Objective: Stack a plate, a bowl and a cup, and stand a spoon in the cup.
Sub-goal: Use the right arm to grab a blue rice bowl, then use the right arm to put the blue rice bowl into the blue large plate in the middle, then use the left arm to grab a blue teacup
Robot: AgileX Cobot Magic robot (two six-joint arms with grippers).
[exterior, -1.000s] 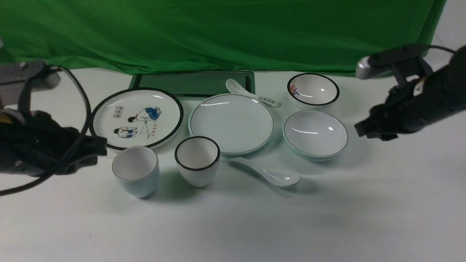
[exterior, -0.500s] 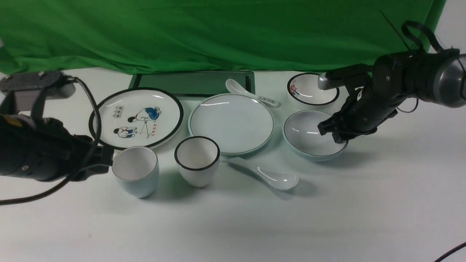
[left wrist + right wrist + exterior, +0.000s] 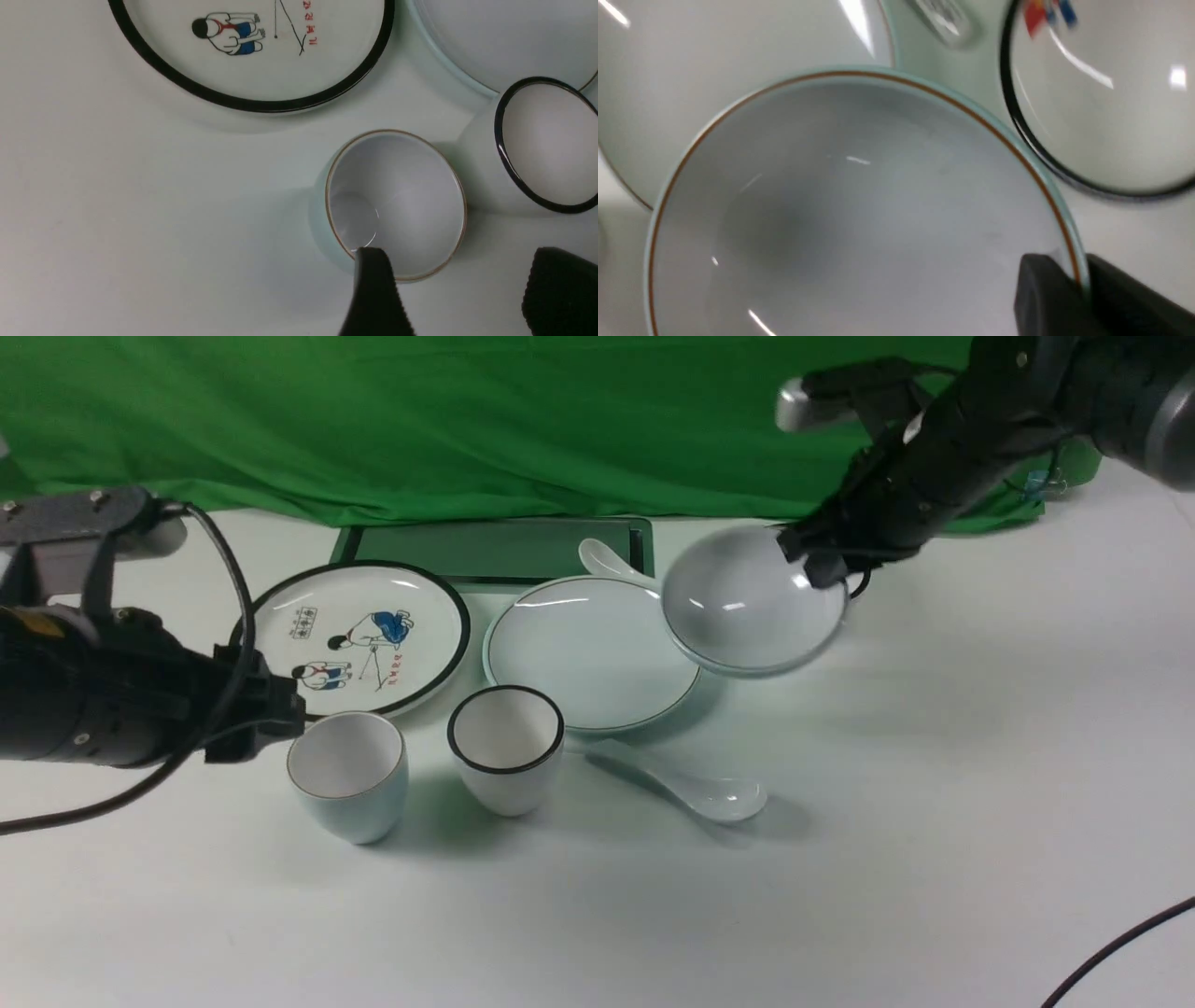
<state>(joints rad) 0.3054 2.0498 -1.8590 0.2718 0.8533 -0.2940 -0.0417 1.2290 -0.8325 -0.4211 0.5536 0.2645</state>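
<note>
The left gripper (image 3: 280, 721) stood with its jaws apart just beside the upright cup (image 3: 347, 777), not gripping it. The plate (image 3: 583, 653) lay on the table (image 3: 934, 821), with the spoon (image 3: 695, 790) in front of it. The right gripper (image 3: 814, 563) pinched the rim of the bowl (image 3: 742, 607), which hung tilted above the plate's right edge.

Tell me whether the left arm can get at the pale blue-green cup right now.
Probably yes. The left gripper is open and right beside the cup, with nothing between them. The black-rimmed cup stands close on the cup's other side, so room there looks tight.
</note>
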